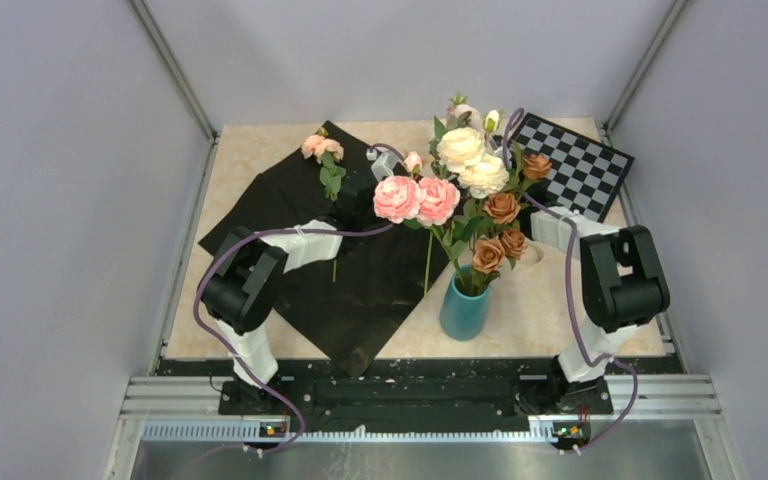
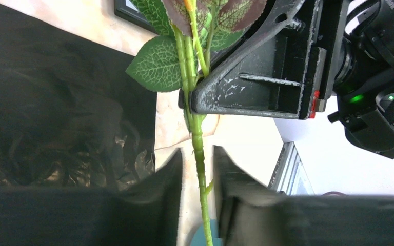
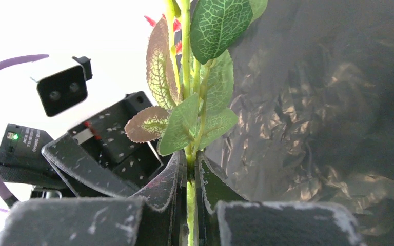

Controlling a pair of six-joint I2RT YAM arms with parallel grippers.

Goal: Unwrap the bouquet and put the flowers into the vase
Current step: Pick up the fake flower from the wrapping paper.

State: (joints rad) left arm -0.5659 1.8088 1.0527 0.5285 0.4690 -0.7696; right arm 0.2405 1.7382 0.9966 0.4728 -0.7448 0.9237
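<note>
While the right gripper [image 3: 191, 159] clamps the pink roses' long green stem [image 2: 195, 134], left gripper [image 2: 197, 154] stands open round it (no contact), just left of the small teal cylindrical vase [image 1: 463, 312]. Prob. insertion step; nxt: steer stem tip into vase mouth.

flowers [image 1: 460, 148] in vase [image 1: 463, 312], paper [image 1: 360, 290] spread to its left, one rose [image 1: 322, 148] lying on it, checkerboard [image 1: 585, 165] behind right

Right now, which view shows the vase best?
The top view: the whole vase stands there, flowers in it. In the left wrist view only a sliver of the vase shows at the bottom edge; the right wrist view shows none.
</note>
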